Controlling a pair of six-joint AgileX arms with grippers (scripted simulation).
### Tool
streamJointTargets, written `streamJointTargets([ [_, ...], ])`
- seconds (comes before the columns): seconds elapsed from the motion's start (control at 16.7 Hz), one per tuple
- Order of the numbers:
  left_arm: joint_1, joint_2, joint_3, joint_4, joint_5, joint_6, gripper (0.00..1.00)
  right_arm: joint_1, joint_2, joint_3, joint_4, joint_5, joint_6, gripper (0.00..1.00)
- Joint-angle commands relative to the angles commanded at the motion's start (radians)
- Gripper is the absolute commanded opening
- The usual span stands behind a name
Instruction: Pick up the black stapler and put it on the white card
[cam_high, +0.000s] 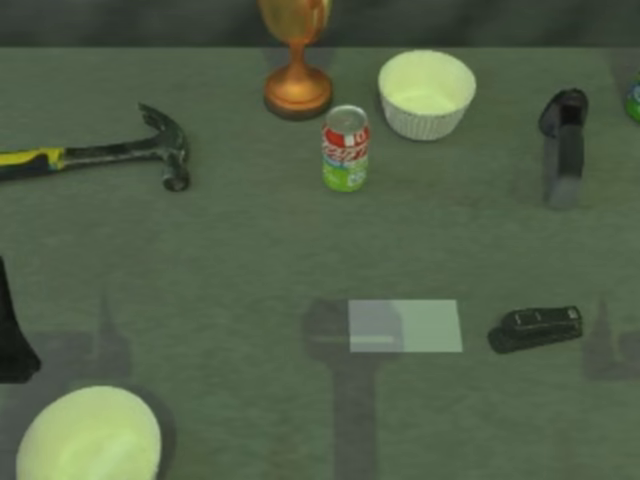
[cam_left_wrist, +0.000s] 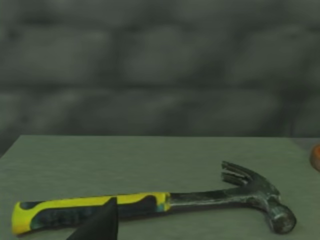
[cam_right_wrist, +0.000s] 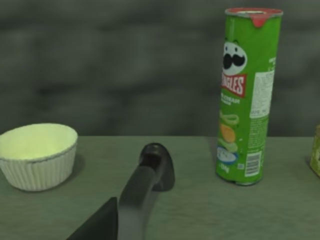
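The black stapler (cam_high: 536, 328) lies flat on the green table, lengthwise left to right, just right of the white card (cam_high: 405, 326) with a small gap between them. A shadow darkens the card's left part. My left gripper (cam_high: 14, 335) is parked at the table's left edge, far from both. Only a dark tip of it (cam_left_wrist: 100, 226) shows in the left wrist view, in front of the hammer. My right gripper is outside the top view. A dark tip of it (cam_right_wrist: 100, 225) shows in the right wrist view. Neither wrist view shows the stapler or the card.
A hammer (cam_high: 110, 152) lies at the back left. A bronze trophy (cam_high: 297, 80), a soda can (cam_high: 345, 148) and a white bowl (cam_high: 427, 94) stand at the back. A taller dark object with grey body (cam_high: 563, 145) and a Pringles can (cam_right_wrist: 246, 95) stand back right. A pale bowl (cam_high: 90, 435) sits front left.
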Motion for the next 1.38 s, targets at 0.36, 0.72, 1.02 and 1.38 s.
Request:
streamJointTargets([
  [0.36,0.000,0.000,0.000,0.000,0.000,0.000,1.00,0.036,0.104,0.102,-0.077,-0.004,-0.093,1.00],
  [0.72,0.000,0.000,0.000,0.000,0.000,0.000,1.00,0.149,0.571,0.469,-0.364,-0.002,-0.433,1.00],
  [1.02,0.000,0.000,0.000,0.000,0.000,0.000,1.00,0.265,1.106,0.829,-0.666,0.003,-0.784,1.00],
  [1.38,0.000,0.000,0.000,0.000,0.000,0.000,1.00,0.387,1.603,1.208,-0.975,0.004,-1.145,1.00],
])
